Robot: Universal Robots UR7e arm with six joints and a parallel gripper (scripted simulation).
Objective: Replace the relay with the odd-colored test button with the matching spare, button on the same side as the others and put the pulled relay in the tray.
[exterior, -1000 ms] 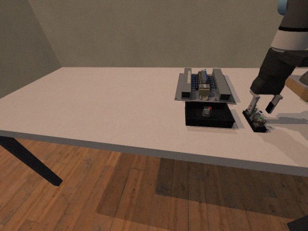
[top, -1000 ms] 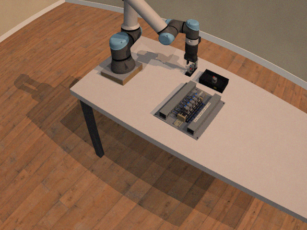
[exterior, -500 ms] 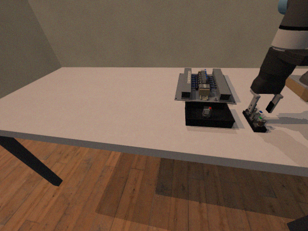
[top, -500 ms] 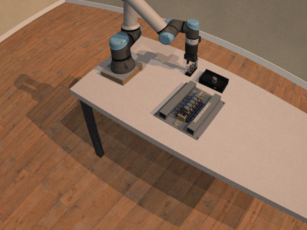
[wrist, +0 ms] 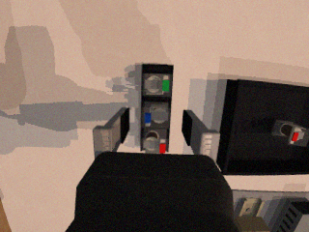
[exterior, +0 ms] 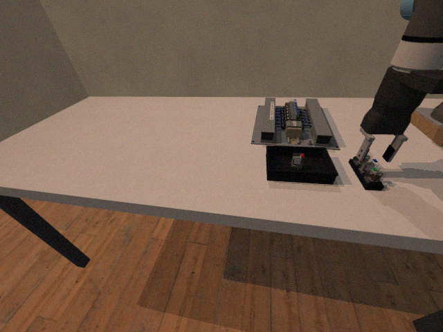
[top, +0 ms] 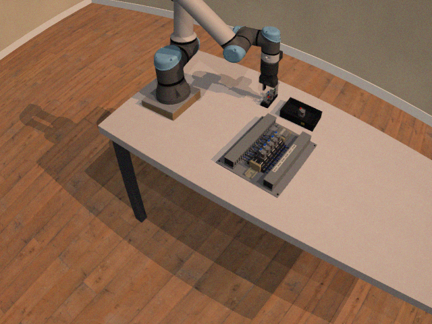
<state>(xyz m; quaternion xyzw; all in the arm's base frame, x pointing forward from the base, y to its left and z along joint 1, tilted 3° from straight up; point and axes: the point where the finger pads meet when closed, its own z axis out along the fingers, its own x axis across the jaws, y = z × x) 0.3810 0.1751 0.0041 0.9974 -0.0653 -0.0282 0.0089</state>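
My gripper [wrist: 155, 119] is open and empty, its fingers straddling a narrow black spare holder [wrist: 156, 107] with a gap on each side. The holder carries three spare relays: one with a green button [wrist: 166, 84], one with a blue button [wrist: 149, 118] and one with a red button [wrist: 162, 149]. The blue one sits between my fingers. In the exterior view the gripper [exterior: 378, 149] hangs just above the holder [exterior: 362, 176]. A relay with a red button [exterior: 297, 160] lies in the black tray [exterior: 300, 164]. The relay panel [top: 266, 152] holds a row of blue-buttoned relays.
The tray [top: 300, 113] sits beside the holder [top: 271, 102] and the panel. Two grey cable ducts [top: 250, 140] flank the relay row. The arm's base block [top: 171, 99] stands at the middle of one end of the table.
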